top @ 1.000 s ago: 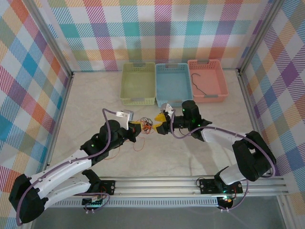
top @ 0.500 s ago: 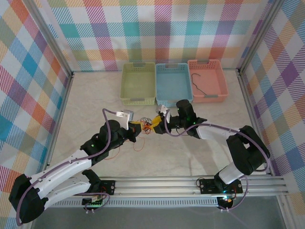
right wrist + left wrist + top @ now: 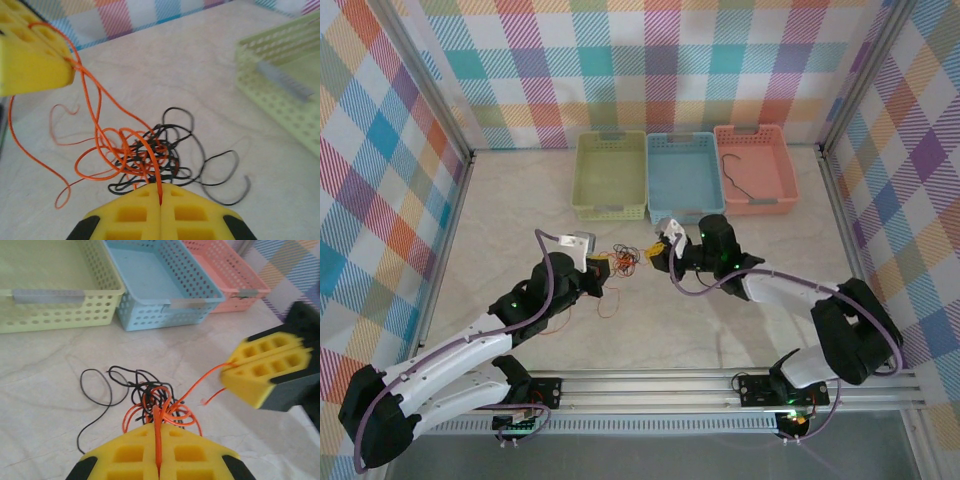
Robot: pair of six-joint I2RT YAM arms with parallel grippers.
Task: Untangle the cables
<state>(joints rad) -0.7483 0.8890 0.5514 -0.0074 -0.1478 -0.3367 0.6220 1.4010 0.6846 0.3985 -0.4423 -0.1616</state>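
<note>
The left gripper is clamped on an orange strand, and the right gripper pinches orange wire too. Between them the cables, orange and black, sit knotted on the table, on the near side of the green basket.

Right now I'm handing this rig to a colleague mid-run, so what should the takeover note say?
Grippers: the left gripper is shut on the red-orange cable; the right gripper is shut on the same cable at another spot.
Cables: the red-orange cable and the black cable sit knotted in a tangle on the table, between the two grippers.
Done: one dark cable lies in the pink basket.
Left: work the red-orange cable free of the black cable, probably by drawing the grippers apart.
</note>
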